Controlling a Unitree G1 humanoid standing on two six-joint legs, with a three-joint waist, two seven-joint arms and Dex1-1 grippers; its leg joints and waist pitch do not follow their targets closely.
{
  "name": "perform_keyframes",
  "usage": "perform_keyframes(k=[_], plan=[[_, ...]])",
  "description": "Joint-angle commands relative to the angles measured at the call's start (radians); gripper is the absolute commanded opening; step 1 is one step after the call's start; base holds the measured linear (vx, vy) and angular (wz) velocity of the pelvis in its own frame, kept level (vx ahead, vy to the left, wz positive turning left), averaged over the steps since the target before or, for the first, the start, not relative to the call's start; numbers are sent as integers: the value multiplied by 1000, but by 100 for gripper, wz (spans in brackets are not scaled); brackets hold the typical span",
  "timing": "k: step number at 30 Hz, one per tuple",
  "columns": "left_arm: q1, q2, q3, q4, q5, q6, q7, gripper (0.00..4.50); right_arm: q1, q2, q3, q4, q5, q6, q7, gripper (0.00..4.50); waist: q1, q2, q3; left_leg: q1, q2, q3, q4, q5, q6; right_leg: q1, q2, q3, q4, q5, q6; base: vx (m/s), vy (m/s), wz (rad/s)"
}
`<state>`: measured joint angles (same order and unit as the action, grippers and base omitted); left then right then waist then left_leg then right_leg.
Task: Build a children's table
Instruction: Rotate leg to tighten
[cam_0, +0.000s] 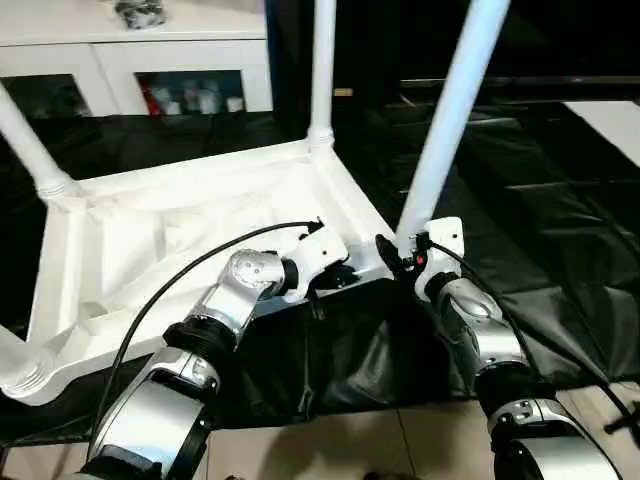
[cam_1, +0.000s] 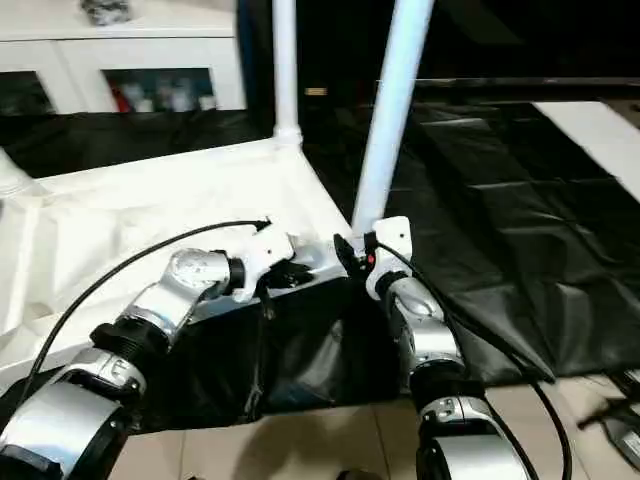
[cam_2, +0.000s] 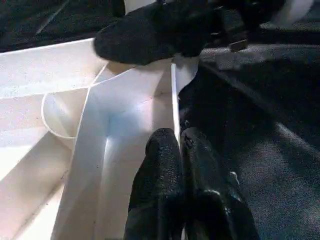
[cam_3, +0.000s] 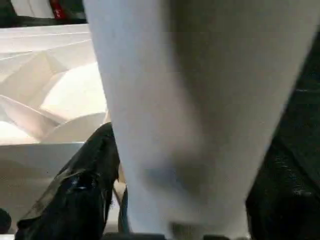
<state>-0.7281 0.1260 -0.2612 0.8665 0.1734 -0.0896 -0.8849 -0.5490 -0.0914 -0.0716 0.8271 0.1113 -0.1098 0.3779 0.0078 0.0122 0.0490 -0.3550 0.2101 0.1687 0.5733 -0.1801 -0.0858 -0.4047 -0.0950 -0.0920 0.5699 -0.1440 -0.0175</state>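
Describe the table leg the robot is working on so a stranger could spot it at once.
Find the upturned white tabletop on the black sheet. Go to its near corner on the robot's right, where the right end effector sits at the foot of a white tube leg. Unlike the other legs, it leans.

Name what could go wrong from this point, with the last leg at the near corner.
The leg leans in the right gripper; if not seated, it could tip once let go. The left gripper pinches only the tabletop rim, so pushing on the leg might slide the tabletop over the black sheet.
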Motion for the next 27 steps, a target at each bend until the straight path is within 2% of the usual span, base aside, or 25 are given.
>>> perform_keyframes(k=[1,2,3,4,5,6,8,9,10,11,12,13,14,16,18,20,21,22,25,27], plan=[[24,-11,-29,-14,-3,-27,-24,0,21,-2,16,-30,1,-9,41,380,2,-15,-67,-7,11,9,-61,-252,86,54,-41,38,-65,-291,-216,0,0,0],[28,-5,-29,-18,-1,-27,-23,0,28,-9,16,-43,2,-14,45,380,5,-10,-67,-7,11,8,-62,-245,89,55,-43,38,-64,-298,-214,0,0,0],[32,1,-29,-21,-1,-27,-30,0,39,-20,14,-62,3,-13,47,399,4,-17,-67,-8,12,10,-61,-229,95,55,-43,38,-66,-300,-208,0,0,0],[35,8,-28,-21,0,-33,-37,0,55,-34,6,-95,15,-5,59,399,8,-13,-67,-6,13,10,-61,-224,96,54,-44,39,-65,-302,-208,0,0,0],[39,22,-28,-18,2,-42,-44,0,102,-73,-8,-180,50,21,119,409,10,-21,-67,-7,13,11,-61,-219,100,55,-43,39,-66,-304,-202,0,0,0],[40,27,-28,-13,3,-47,-48,0,130,-95,-15,-228,79,40,170,409,20,-17,-65,-5,15,11,-62,-216,109,56,-43,41,-66,-305,-190,0,0,0],[41,31,-29,-10,4,-51,-50,0,148,-109,-19,-258,98,51,205,409,28,-20,-65,-5,16,11,-62,-214,117,56,-44,41,-66,-314,-180,0,0,0],[38,34,-28,-2,4,-57,-49,0,185,-146,-13,-314,122,64,276,409,28,-19,-64,-5,14,12,-63,-217,117,57,-40,40,-69,-322,-174,0,0,0],[35,41,-29,10,5,-67,-56,0,252,-222,0,-412,169,107,413,409,29,-14,-64,-5,14,11,-61,-218,113,56,-42,41,-68,-324,-173,0,0,0],[34,42,-29,11,5,-68,-56,0,259,-233,0,-420,173,111,427,409,35,-19,-63,-4,14,12,-60,-228,125,60,-39,41,-73,-325,-162,0,0,0],[32,44,-28,15,5,-71,-55,0,289,-290,-2,-452,188,126,495,409,32,-14,-62,-5,14,12,-62,-233,125,57,-41,41,-72,-333,-164,0,0,0],[31,45,-30,16,7,-74,-56,0,295,-315,-12,-454,197,137,519,409,32,-8,-63,-5,13,10,-61,-241,119,57,-41,38,-76,-363,-161,0,0,0],[31,46,-31,15,7,-75,-56,0,299,-337,-24,-453,202,144,534,409,27,-14,-62,-10,10,11,-61,-246,119,59,-39,36,-79,-375,-157,0,0,0],[30,48,-34,16,7,-78,-63,0,301,-381,-50,-436,205,150,558,409,22,-16,-61,-7,7,9,-58,-270,108,56,-40,33,-88,-452,-138,0,0,0],[28,50,-38,17,5,-80,-68,0,303,-409,-61,-426,203,153,574,409,23,-18,-62,-7,5,9,-57,-262,109,53,-39,32,-91,-469,-129,0,0,0],[26,52,-41,21,4,-86,-72,0,301,-432,-75,-408,211,162,587,409,23,-20,-64,-7,6,9,-55,-250,112,53,-38,31,-89,-458,-130,0,0,0],[26,53,-42,23,4,-90,-76,0,298,-437,-84,-400,225,177,590,439,24,-20,-65,-9,7,9,-55,-236,117,54,-38,31,-86,-434,-138,0,0,0],[25,54,-43,24,4,-92,-79,0,295,-436,-88,-397,238,187,597,439,23,-20,-66,-10,8,9,-54,-226,125,55,-37,31,-82,-406,-150,0,0,0],[24,58,-46,29,2,-104,-100,0,288,-440,-69,-406,262,214,643,448,24,-18,-69,-11,10,9,-52,-208,138,58,-37,31,-75,-340,-178,0,0,0],[25,66,-52,30,0,-119,-131,0,251,-421,-16,-380,234,202,670,448,24,-17,-69,-12,10,9,-52,-201,140,59,-37,30,-71,-318,-192,0,0,0]])
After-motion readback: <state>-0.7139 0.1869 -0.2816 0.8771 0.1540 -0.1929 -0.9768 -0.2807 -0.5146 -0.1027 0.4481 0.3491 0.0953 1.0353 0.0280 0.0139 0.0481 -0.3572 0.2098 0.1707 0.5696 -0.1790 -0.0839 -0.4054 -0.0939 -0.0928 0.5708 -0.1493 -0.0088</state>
